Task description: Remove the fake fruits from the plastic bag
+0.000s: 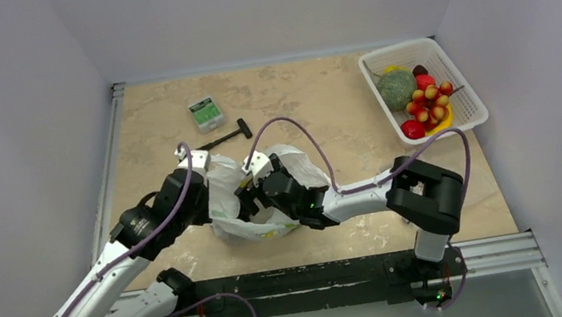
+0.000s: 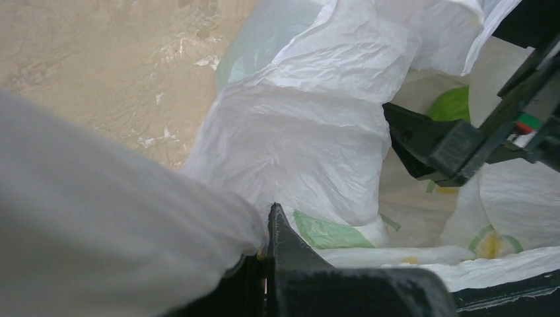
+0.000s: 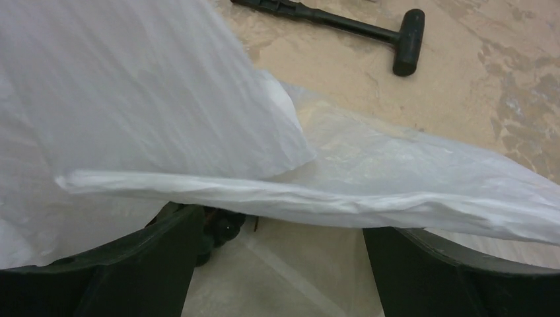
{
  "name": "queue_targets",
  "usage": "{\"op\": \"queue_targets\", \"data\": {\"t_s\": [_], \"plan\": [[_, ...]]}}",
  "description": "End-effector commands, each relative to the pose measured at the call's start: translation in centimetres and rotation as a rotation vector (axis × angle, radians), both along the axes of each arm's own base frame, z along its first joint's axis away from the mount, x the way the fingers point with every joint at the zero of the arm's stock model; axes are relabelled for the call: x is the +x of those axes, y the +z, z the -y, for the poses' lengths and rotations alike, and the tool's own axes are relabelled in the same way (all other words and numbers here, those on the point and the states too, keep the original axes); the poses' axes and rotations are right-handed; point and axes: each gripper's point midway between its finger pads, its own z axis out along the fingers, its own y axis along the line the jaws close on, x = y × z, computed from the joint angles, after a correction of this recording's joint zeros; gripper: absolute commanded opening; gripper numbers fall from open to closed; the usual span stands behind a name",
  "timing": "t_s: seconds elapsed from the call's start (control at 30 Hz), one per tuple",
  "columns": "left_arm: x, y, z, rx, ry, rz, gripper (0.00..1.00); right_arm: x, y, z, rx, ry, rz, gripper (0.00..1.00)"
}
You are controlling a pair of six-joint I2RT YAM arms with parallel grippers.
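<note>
The white crinkly plastic bag (image 1: 224,185) lies mid-table between my two arms. My left gripper (image 1: 215,203) is shut on the plastic bag (image 2: 310,132) at its left rim, with film bunched against the closed fingertips (image 2: 276,221). My right gripper (image 1: 252,198) reaches into the bag's mouth from the right, and its jaws stand wide open under the draped rim of the plastic bag (image 3: 132,99). A dark bunch of fake fruit (image 3: 221,228) lies inside, just past the right gripper's (image 3: 280,231) left finger. Something green (image 2: 452,104) shows deeper in the bag.
A white basket (image 1: 466,97) at the far right holds a green round fruit (image 1: 396,89), a red-yellow bunch (image 1: 430,98) and a red fruit (image 1: 413,129). A black mallet (image 1: 224,137) (image 3: 350,26) and a small clear box (image 1: 206,112) lie behind the bag.
</note>
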Motion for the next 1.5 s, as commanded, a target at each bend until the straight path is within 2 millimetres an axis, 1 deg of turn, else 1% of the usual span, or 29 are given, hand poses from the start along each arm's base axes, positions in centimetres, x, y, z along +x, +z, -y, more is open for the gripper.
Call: {"op": "queue_targets", "data": {"t_s": [0.0,0.03,0.1,0.13,0.17,0.33,0.4,0.47,0.5,0.57,0.6,0.67,0.77,0.9,1.0,1.03,1.1,1.17,1.2,1.3,1.47], "plan": [[0.5,1.4,-0.5,-0.02,0.03,0.076,0.0,1.6,2.9,-2.8,0.067,0.046,0.148,0.94],[0.5,1.5,-0.6,-0.025,0.03,0.083,0.0,1.9,2.7,-3.0,0.044,0.052,0.171,0.96],[0.5,1.6,-0.6,-0.028,0.031,0.087,0.0,2.7,1.6,-3.3,0.006,0.05,0.188,0.99],[0.5,1.6,-0.6,-0.026,0.032,0.085,0.0,3.1,1.1,-3.5,-0.003,0.045,0.196,0.99],[0.5,1.6,-0.6,-0.025,0.031,0.083,0.0,3.5,0.0,-3.5,-0.024,0.045,0.196,0.99],[0.4,1.5,-0.4,-0.027,0.026,0.078,0.0,4.5,-2.6,-4.2,-0.093,0.036,0.201,0.99],[0.4,1.5,-0.4,-0.028,0.025,0.077,0.0,4.9,-3.3,-4.6,-0.109,0.032,0.205,0.94],[0.5,1.5,-0.4,-0.025,0.024,0.077,0.0,5.1,-3.7,-4.7,-0.121,0.033,0.208,0.85],[0.5,1.5,-0.4,-0.025,0.025,0.077,0.0,5.0,-3.6,-4.8,-0.121,0.037,0.207,0.8],[0.4,1.4,-0.4,-0.023,0.024,0.072,0.0,4.8,-3.4,-4.8,-0.108,0.051,0.206,0.65],[0.4,1.4,-0.4,-0.023,0.025,0.072,0.0,4.6,-3.2,-4.9,-0.099,0.057,0.206,0.61],[0.5,1.4,-0.4,-0.022,0.026,0.073,0.0,4.5,-2.8,-4.8,-0.095,0.06,0.208,0.56],[0.5,1.3,-0.4,-0.02,0.025,0.069,0.0,4.3,-1.8,-4.5,-0.072,0.056,0.209,0.43],[0.5,1.3,-0.5,-0.014,0.029,0.068,0.0,3.7,-0.7,-4.0,-0.041,0.062,0.192,0.34],[0.5,1.3,-0.6,-0.013,0.035,0.072,0.0,3.3,-0.1,-3.4,-0.034,0.059,0.176,0.25],[0.5,1.4,-0.6,-0.013,0.037,0.073,0.0,3.1,0.4,-3.2,-0.024,0.062,0.167,0.23],[0.5,1.4,-0.7,-0.013,0.04,0.076,0.0,2.4,0.5,-3.2,-0.019,0.089,0.147,0.18],[0.5,1.5,-0.7,-0.011,0.041,0.077,0.0,1.9,0.8,-2.9,-0.019,0.1,0.126,0.09],[0.5,1.5,-0.8,-0.011,0.042,0.078,0.0,1.6,0.9,-2.8,-0.016,0.107,0.117,0.06],[0.5,1.5,-0.8,-0.012,0.044,0.08,0.0,0.7,1.2,-2.4,-0.002,0.127,0.08,0.01],[0.5,1.5,-0.7,-0.012,0.039,0.077,0.0,-0.5,1.3,-1.9,0.03,0.143,0.02,0.0]]}}
